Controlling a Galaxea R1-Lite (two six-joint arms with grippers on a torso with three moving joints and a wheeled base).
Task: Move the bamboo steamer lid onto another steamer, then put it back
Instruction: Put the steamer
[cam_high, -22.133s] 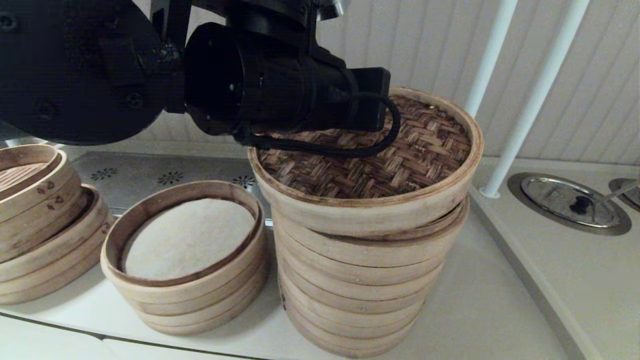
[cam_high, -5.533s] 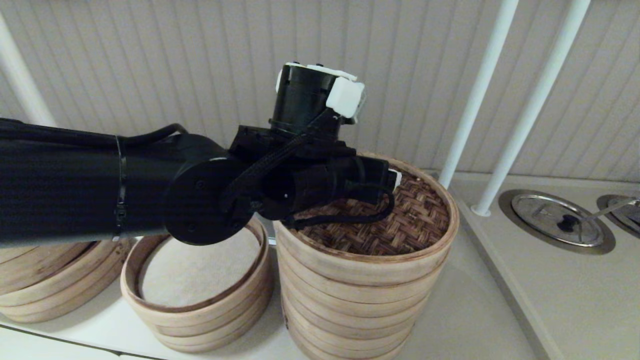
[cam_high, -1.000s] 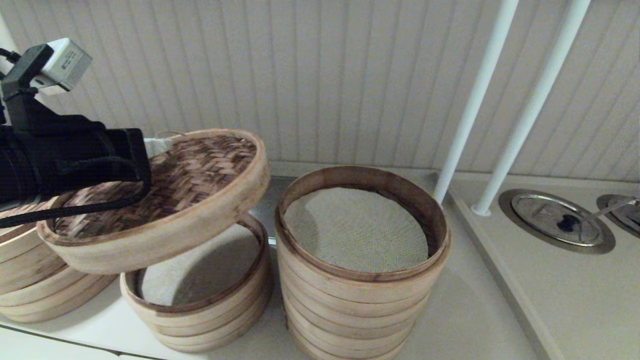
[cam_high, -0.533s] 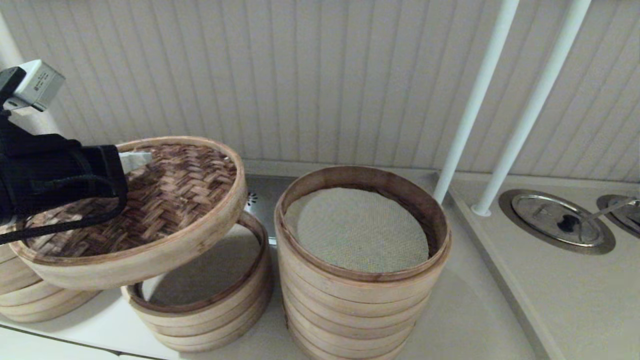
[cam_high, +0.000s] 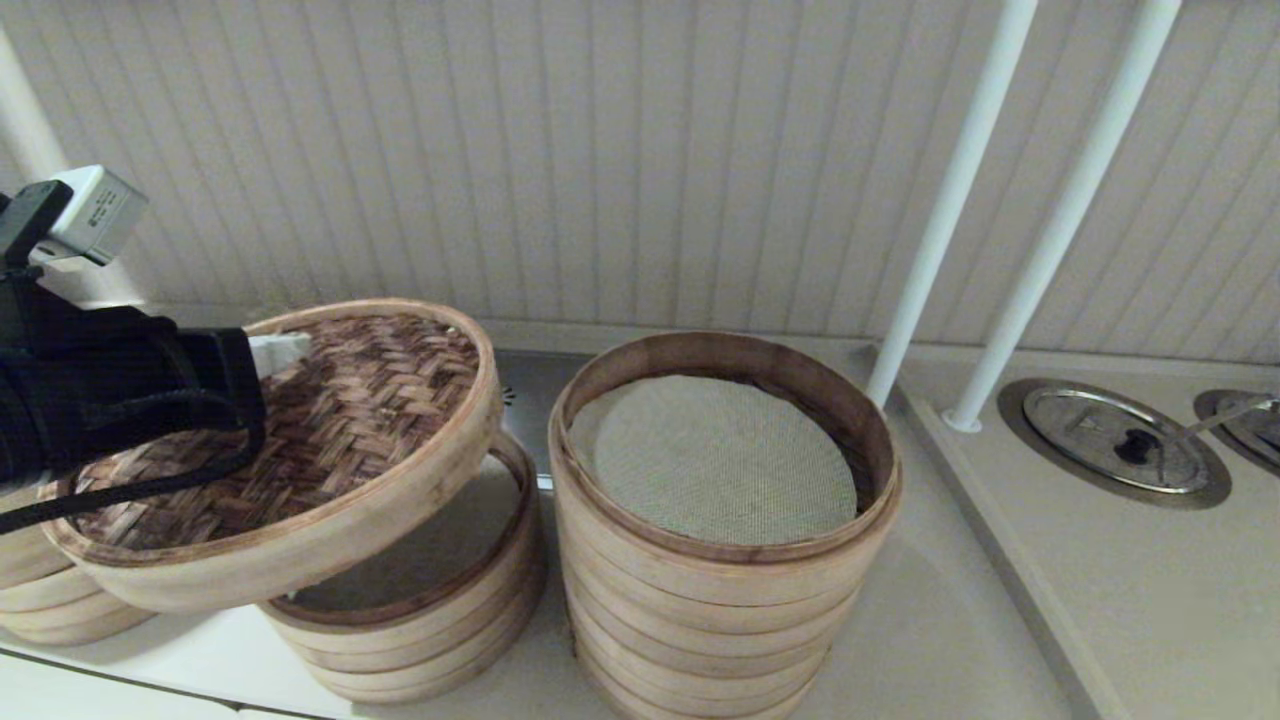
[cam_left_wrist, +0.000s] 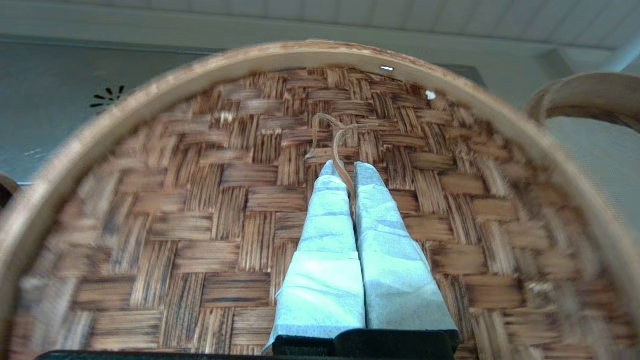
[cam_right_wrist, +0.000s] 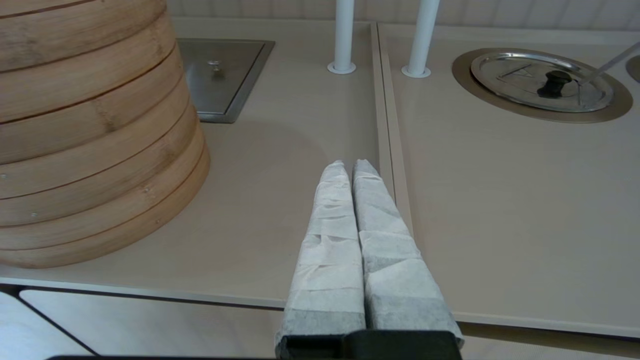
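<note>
Reading from left to right, and placing everything relative to the tall steamer stack (cam_high: 722, 530) standing at the centre of the head view. Farthest to its left we are seeing part of a third stack of bamboo rings (cam_high: 45, 595) at the picture's edge, largely covered by what hangs in front of it. Next we are seeing the left gripper (cam_high: 280, 352), reaching in from the left edge with a small white camera block (cam_high: 97, 212) riding above the black wrist. In the left wrist view its cloth-wrapped fingers (cam_left_wrist: 327, 235) are pressing together on a thin bamboo loop (cam_left_wrist: 334, 142) that is rising from the woven top, so the jaws are pinching the handle of the bamboo steamer lid (cam_high: 300, 455). We are holding that lid in the air, tilted with its far edge higher, to the left of the tall stack and above the shorter stack (cam_high: 430, 615); the lid's rim is overlapping the shorter stack's opening, and whether the two are touching we cannot tell. The tall stack itself is standing uncovered, its grey-green mesh liner (cam_high: 712, 462) showing inside the dark inner rim. To its right two white poles (cam_high: 1000, 230) are rising from the counter (cam_high: 1000, 600), and beyond them a round metal lid with a black knob (cam_high: 1125, 445) is sitting in a recess. The right gripper (cam_right_wrist: 350, 165) is hovering over the counter to the right of the tall stack, its wrapped fingers closed against each other on nothing.
</note>
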